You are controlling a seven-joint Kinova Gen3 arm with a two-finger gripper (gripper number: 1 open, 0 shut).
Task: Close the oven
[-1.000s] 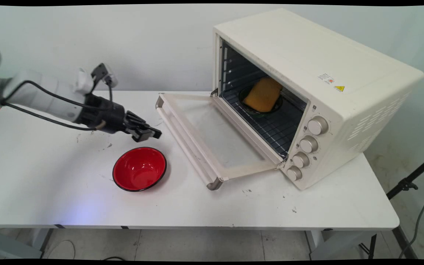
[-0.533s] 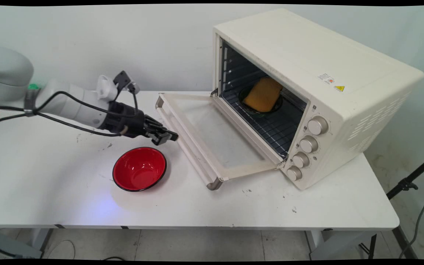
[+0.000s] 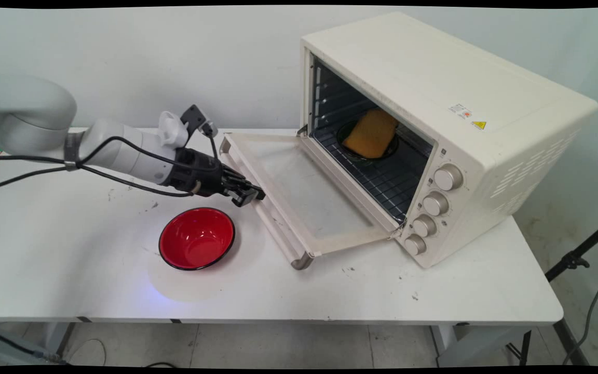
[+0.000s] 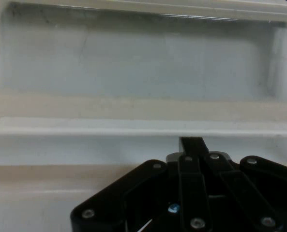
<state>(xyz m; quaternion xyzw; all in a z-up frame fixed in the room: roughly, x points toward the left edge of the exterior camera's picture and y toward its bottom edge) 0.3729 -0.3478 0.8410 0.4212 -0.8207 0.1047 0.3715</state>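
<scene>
I had the gripper (image 3: pixel 249 196) right at the handle edge of the oven door (image 3: pixel 299 195), which lay folded down flat; its fingers (image 4: pixel 191 145) were pressed closed together, holding nothing. The red bowl (image 3: pixel 196 238) sat on the tabletop (image 3: pixel 70 259) just beside the door, the orange sponge (image 3: pixel 371 133) inside the oven (image 3: pixel 449 130).

Lowered oven door (image 3: pixel 304 197) blocks the hand (image 3: pixel 251 196) straight ahead, handle bar (image 4: pixel 133 126) right at fingertips. Red bowl (image 3: pixel 196 238) just below. Desk (image 3: pixel 60 244) left of bowl open.
</scene>
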